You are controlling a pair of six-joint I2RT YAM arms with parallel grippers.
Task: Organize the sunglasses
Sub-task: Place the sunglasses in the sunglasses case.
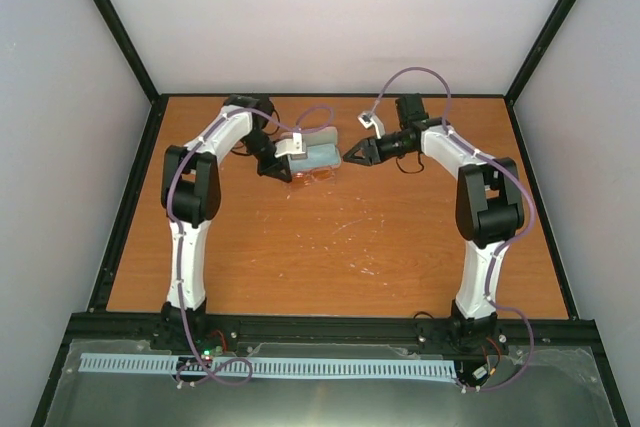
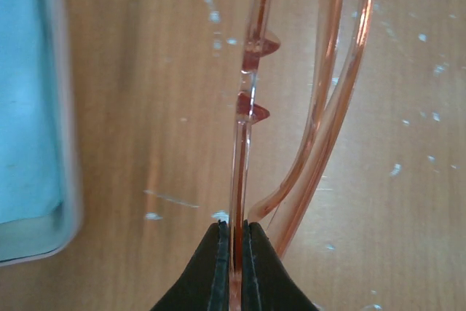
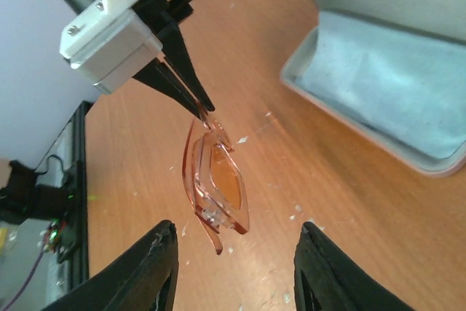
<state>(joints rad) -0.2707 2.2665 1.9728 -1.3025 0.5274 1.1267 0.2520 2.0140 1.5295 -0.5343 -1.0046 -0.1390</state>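
Pinching the folded sunglasses [image 3: 218,180] by a sliver of translucent amber frame: left claw [image 3: 207,109], jaws closed tight on the plastic, held over the worktop [image 1: 330,247] toward its far edge. Partly open and gripping nothing, at 2 o'clock of the glasses in the top view: right claw [image 1: 348,155]. Lying open at 12 o'clock of them, light blue cloth [image 3: 393,71] lining the inside: pale case [image 3: 342,116]. Contact between the lowest corner of the frame and the wood: impossible to tell.

Plenty to go wrong from here. May twist or slide out of so narrow a hold, with smooth plastic between the tips and most of the weight hanging below. May drop to the wood, or land across the case rim instead of inside. May be knocked loose by the right claw closing in too fast, two claws crowding one small frame. May snag a slim arm on the case wall if lowered at a tilt. May bunch the cloth underneath and sit proud, blocking the lid.
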